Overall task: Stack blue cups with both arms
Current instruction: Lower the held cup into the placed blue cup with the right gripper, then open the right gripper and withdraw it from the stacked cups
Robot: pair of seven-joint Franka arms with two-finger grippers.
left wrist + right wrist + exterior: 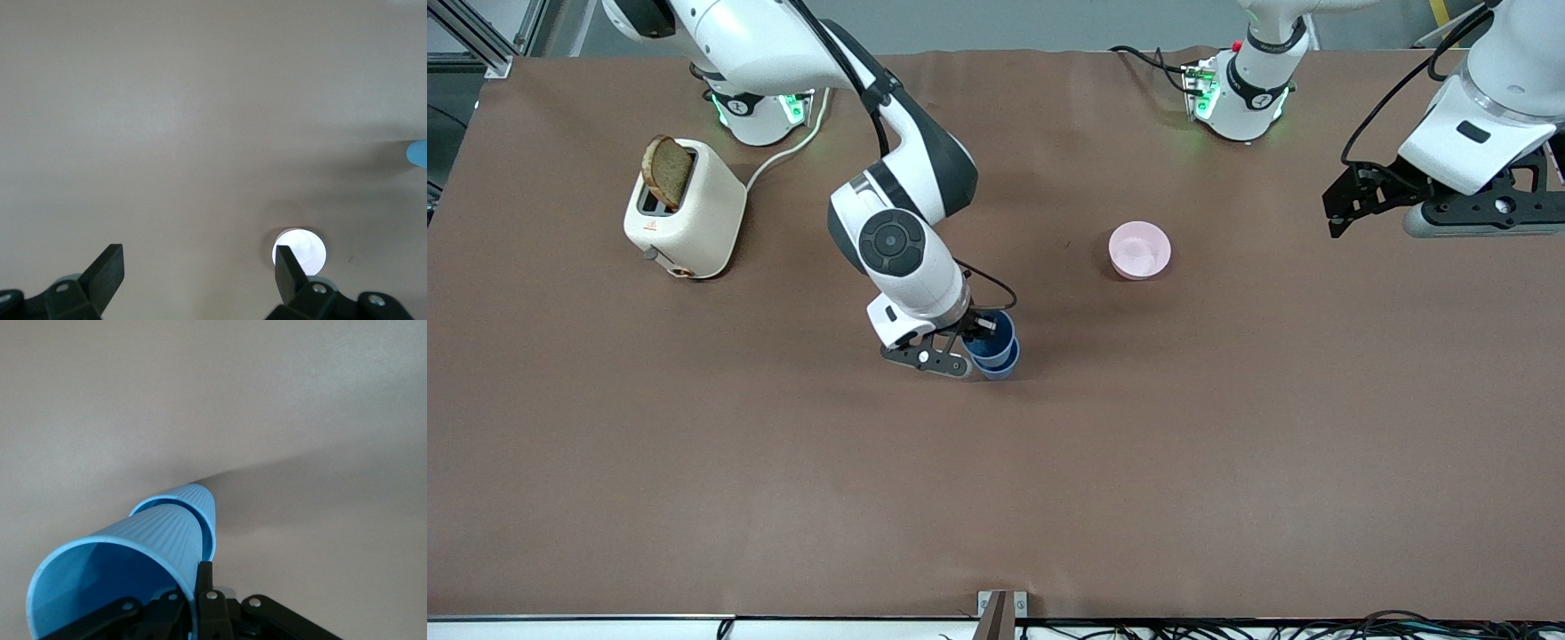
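The two blue cups are nested near the middle of the table. The upper cup (993, 336) sits inside the lower cup (1001, 364), which stands on the table. My right gripper (971, 343) is shut on the upper cup's rim. In the right wrist view the upper cup (120, 567) fills the foreground, its wall pinched by my right gripper (197, 587), and the lower cup (202, 503) wraps its bottom part. My left gripper (1343, 200) waits open and empty, high over the left arm's end of the table. It is wide open in the left wrist view (197, 267).
A pink bowl (1139, 250) stands between the cups and the left arm's base; it also shows in the left wrist view (303, 245). A cream toaster (685, 213) holding a slice of toast (667, 171) stands toward the right arm's end, with its cord.
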